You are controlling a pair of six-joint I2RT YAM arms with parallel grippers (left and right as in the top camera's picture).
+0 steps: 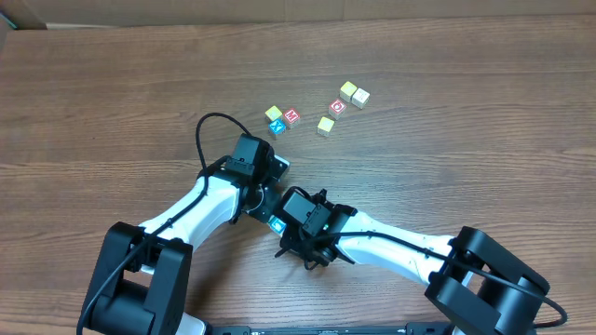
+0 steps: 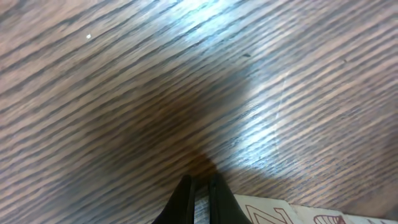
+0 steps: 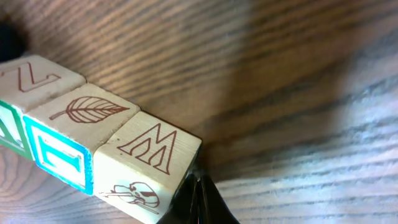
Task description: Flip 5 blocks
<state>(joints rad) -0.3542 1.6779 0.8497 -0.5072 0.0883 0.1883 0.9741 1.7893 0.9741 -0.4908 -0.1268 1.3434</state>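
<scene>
Three cream blocks stand in a touching row in the right wrist view: a Z block (image 3: 31,78), a leaf block (image 3: 81,112) with a teal-framed side, and an M block (image 3: 152,146). My right gripper (image 3: 198,186) is shut, its tips against the M block's near corner. My left gripper (image 2: 200,186) is shut and holds nothing, low over bare wood, with the Z block (image 2: 273,213) just to its right. Overhead, both grippers meet mid-table, left (image 1: 276,170) and right (image 1: 279,221), and hide this row. Several more blocks lie beyond, such as a red M block (image 1: 291,116) and a red O block (image 1: 338,106).
The far blocks form two loose groups, one round a blue block (image 1: 277,127) and one round a yellow block (image 1: 347,90). Both white arms cross the near half of the wooden table (image 1: 484,140), with black cables by the right wrist (image 1: 312,249).
</scene>
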